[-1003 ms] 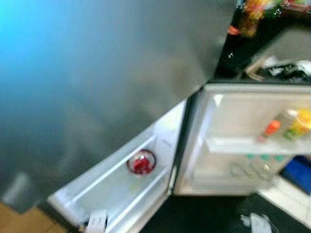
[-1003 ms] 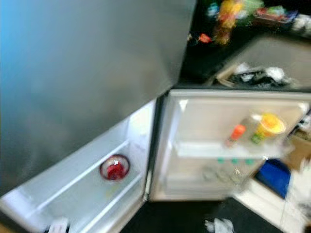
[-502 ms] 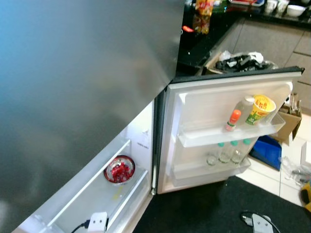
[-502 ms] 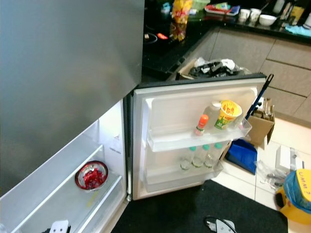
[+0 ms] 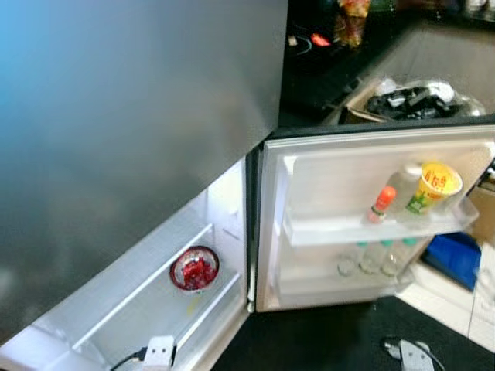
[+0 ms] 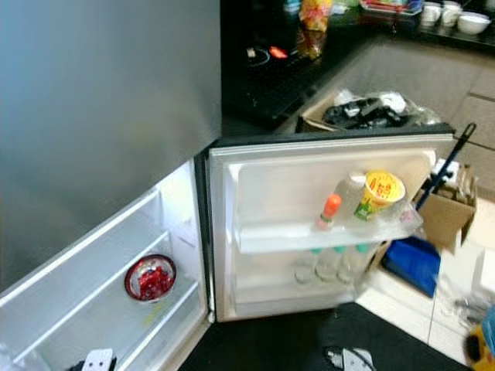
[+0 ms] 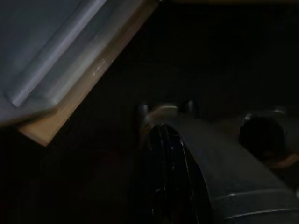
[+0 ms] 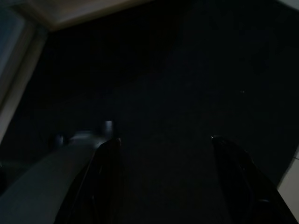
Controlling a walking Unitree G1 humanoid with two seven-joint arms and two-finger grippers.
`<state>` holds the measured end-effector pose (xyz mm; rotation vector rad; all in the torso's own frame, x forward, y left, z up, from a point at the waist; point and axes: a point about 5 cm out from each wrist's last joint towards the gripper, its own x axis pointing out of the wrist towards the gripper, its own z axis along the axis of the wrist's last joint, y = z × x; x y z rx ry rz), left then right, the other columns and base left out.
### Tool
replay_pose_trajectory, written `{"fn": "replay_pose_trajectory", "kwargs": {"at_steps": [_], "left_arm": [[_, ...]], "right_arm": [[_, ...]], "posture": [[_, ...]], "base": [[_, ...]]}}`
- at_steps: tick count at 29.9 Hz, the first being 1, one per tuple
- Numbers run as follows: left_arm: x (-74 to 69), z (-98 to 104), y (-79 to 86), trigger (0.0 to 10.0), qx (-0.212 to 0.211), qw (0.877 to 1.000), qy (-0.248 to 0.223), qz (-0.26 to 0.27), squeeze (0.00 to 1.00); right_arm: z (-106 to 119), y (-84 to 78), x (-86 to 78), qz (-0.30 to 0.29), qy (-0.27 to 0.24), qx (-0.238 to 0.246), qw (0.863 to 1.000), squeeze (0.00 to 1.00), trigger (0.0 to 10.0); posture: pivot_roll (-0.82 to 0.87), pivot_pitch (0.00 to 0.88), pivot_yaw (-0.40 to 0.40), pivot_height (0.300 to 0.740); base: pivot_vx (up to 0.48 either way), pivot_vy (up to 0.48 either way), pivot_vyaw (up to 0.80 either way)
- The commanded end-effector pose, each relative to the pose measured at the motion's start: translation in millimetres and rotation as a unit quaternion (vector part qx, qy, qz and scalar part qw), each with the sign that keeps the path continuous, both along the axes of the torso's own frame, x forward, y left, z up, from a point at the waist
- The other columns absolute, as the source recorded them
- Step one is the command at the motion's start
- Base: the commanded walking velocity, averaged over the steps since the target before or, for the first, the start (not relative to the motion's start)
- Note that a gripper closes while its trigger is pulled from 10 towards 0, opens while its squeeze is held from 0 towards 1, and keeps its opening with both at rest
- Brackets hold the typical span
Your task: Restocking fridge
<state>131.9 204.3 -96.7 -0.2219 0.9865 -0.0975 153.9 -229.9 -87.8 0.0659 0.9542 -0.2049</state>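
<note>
The fridge door (image 6: 325, 232) is standing wide open, its shelf carrying a yellow cup (image 6: 379, 193) and an orange-capped bottle (image 6: 329, 210). A red bowl (image 5: 194, 269) is sitting alone on the lit inner shelf (image 5: 147, 309). Right wrist view: the right gripper (image 8: 163, 154) is hanging over a dark mat (image 6: 271, 340), fingers spread apart. Left wrist view: the left gripper (image 7: 163, 140) is hanging in shadow with its fingers pressed together.

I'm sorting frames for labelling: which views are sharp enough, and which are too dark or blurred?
Left eye view: soft blur, though the red bowl is readable. Right eye view: sharper, yellow cup legible. Both wrist views: very dark; the right end effector shows as spread black fingers.
</note>
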Motion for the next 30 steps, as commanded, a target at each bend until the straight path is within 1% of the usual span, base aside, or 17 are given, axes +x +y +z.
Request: {"fn": "replay_pose_trajectory", "kwargs": {"at_steps": [1, 5, 14, 20, 24, 30], "left_arm": [[-5.0, -2, -1.6, 10.0, -0.003, 1.0, 0.01, -0.003, 0.0], [-5.7, -2, -2.1, 10.0, -0.004, 1.0, 0.011, -0.002, 0.0], [-6.9, -3, -3.1, 10.0, -0.006, 1.0, 0.013, 0.0, 0.0], [-6.4, -3, -3.8, 10.0, -0.007, 1.0, 0.012, 0.0, 0.0], [-6.8, -3, -4.0, 10.0, -0.007, 1.0, 0.012, -0.001, 0.0], [-6.9, -3, -4.2, 10.0, -0.007, 1.0, 0.013, -0.002, 0.0]], "right_arm": [[-3, -1.3, -8.1, 0.002, 0.012, 0.0, 1.0, 0.0, 10.0], [-3, 3.1, -6.9, 0.017, 0.01, 0.005, 1.0, 0.0, 10.0], [-3, 5.6, -5.2, 0.031, 0.007, 0.01, 0.999, 0.0, 10.0], [-2, 8.9, -3.3, 0.035, -0.01, 0.041, 0.998, 0.0, 10.0], [-2, 11.0, -3.6, 0.05, -0.011, 0.049, 0.997, 0.0, 10.0], [-2, 12.3, -3.9, 0.053, -0.011, 0.053, 0.997, 0.0, 10.0]], "posture": [[-0.03, 0.071, 0.003, 0.74], [-0.03, 0.073, 0.001, 0.74], [-0.03, 0.075, -0.001, 0.74], [-0.03, 0.074, -0.003, 0.74], [-0.03, 0.073, -0.002, 0.74], [-0.03, 0.074, -0.001, 0.74]], "base": [[0.0, -0.458, 0.0], [0.0, -0.458, 0.0], [0.0, -0.458, 0.0], [0.0, -0.458, 0.0], [0.0, -0.458, 0.8], [0.0, -0.458, 0.8]]}}
